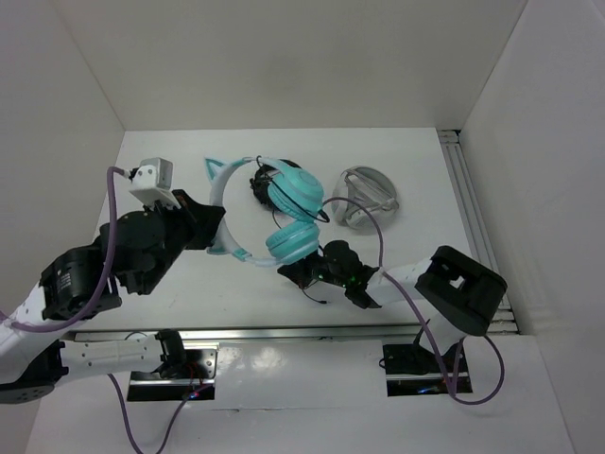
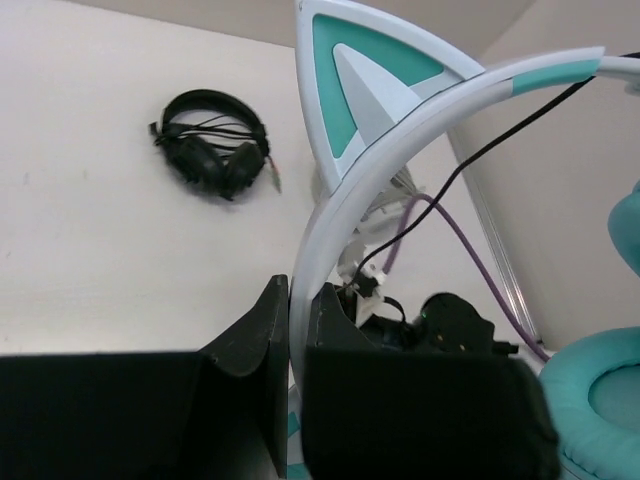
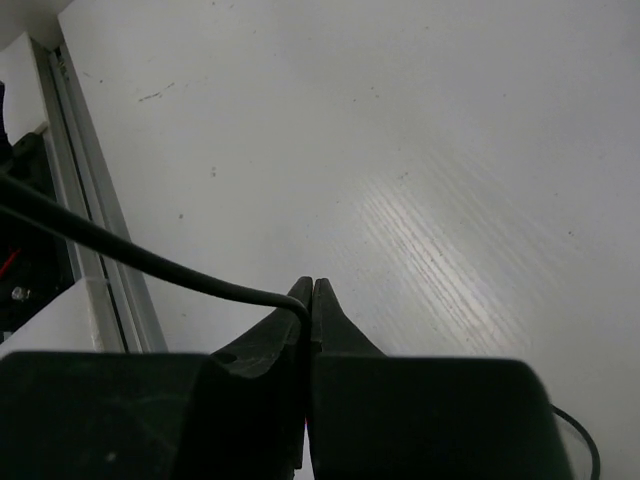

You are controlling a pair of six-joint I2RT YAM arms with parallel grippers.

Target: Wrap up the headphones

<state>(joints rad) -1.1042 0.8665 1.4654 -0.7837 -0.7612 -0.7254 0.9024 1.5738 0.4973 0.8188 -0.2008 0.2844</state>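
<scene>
The headphones (image 1: 293, 192) hang in the air above the table, teal ear cups side by side, the pale cat-eared headband (image 1: 224, 203) to their left. My left gripper (image 1: 214, 225) is shut on the headband (image 2: 330, 215), which passes up between its jaws by a cat ear (image 2: 362, 82). My right gripper (image 1: 291, 273) sits just in front of the near ear cup (image 1: 291, 242), shut on the thin dark cable (image 3: 150, 262); the cable bends into its closed tips (image 3: 312, 287). The cable (image 2: 500, 142) also runs across the headband.
Smaller black headphones (image 2: 211, 152) lie on the table behind the teal pair (image 1: 259, 180). A grey round case (image 1: 367, 200) sits to the right of the ear cups. A metal rail (image 1: 475, 227) runs along the right wall. White walls enclose the table.
</scene>
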